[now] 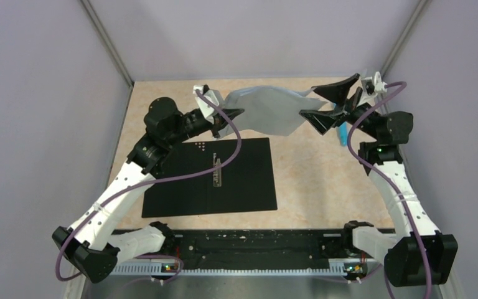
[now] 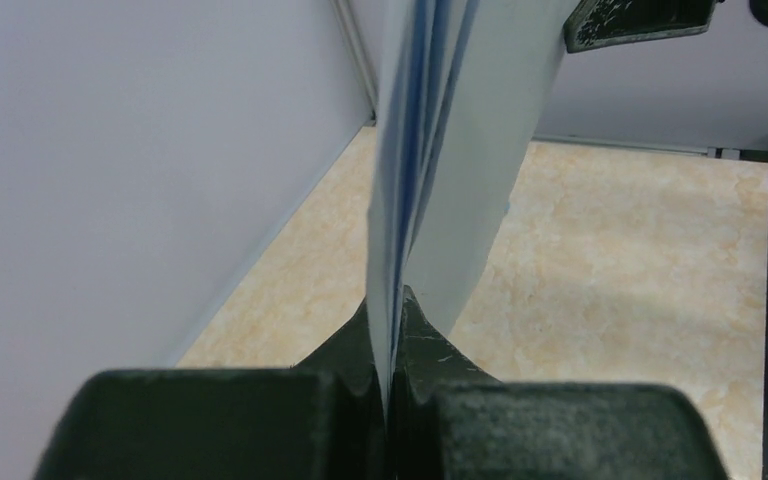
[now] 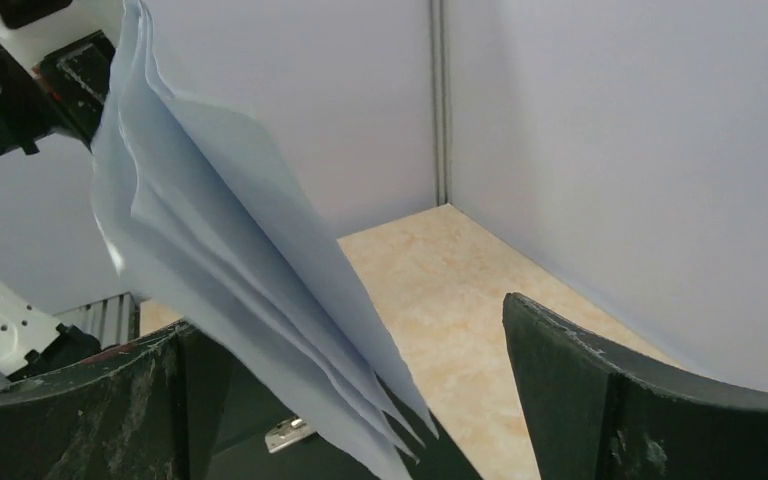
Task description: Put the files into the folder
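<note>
**Sheets aloft, folder open**

Our left gripper point(image 1: 233, 114) pinches the files point(image 1: 267, 109) by one edge at upper centre, we judge to keep them off the table. Our right gripper point(image 1: 325, 103) stands spread around their far edge (not clamping). The folder point(image 1: 224, 187) lies open below them in the frame, black inside up, on the beige marbled table point(image 1: 323, 180) between lavender walls.

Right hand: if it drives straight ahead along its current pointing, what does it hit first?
The files: their loose end lies between the fingers of the open right hand, and the left hand clamps the far end. How deep the sheets sit is hard to judge.
</note>
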`<state>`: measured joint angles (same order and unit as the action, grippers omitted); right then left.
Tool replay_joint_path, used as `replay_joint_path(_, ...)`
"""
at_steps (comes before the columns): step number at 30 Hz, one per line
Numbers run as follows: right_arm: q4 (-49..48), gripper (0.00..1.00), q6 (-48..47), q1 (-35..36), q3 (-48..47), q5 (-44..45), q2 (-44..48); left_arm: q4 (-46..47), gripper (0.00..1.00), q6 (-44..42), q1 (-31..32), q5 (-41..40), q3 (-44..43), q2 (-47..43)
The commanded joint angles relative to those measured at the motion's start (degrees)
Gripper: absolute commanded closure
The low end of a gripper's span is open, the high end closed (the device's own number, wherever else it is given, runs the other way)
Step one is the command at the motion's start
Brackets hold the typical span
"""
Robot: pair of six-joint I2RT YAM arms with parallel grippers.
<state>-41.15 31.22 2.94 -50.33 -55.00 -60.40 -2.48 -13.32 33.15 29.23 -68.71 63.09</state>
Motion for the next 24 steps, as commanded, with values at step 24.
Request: replay_joint_path(24, -18.5, 0.4, 11.2, 5.6, 3.7, -6.5, -2.4, 21.7, 1.0, 18.4, -2.4, 11.4, 3.8, 4.0)
